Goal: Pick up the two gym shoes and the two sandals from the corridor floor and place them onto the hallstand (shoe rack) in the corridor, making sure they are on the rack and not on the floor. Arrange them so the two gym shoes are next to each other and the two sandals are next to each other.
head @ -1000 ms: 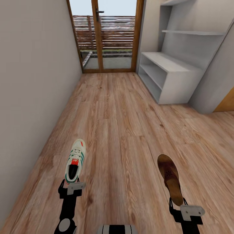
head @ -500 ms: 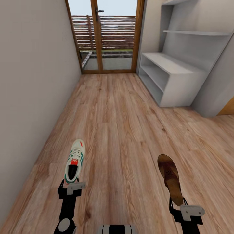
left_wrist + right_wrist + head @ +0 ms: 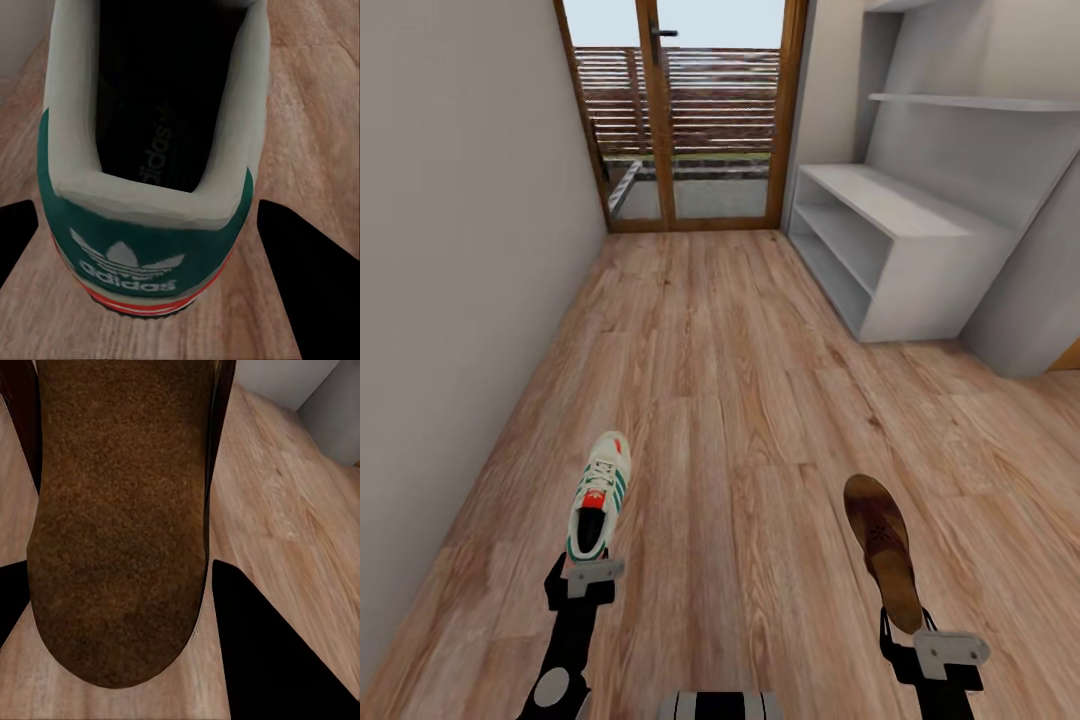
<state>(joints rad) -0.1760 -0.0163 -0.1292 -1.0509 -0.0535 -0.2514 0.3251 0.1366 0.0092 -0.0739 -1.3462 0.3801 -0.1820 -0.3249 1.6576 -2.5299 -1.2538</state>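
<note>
Head view, both arms forward, fingers [image 3: 591, 577] seemingly gripping shoe [image 3: 598, 496]

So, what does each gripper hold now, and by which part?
The left gripper holds a gym shoe by its heel. The right gripper holds a sandal by the heel end of its sole.

Showing: 1 gym shoe [image 3: 598, 495] at 7 o'clock, 1 sandal [image 3: 884, 562] at 5, 1 hallstand [image 3: 900, 250] at 2, 2 grippers.
</note>
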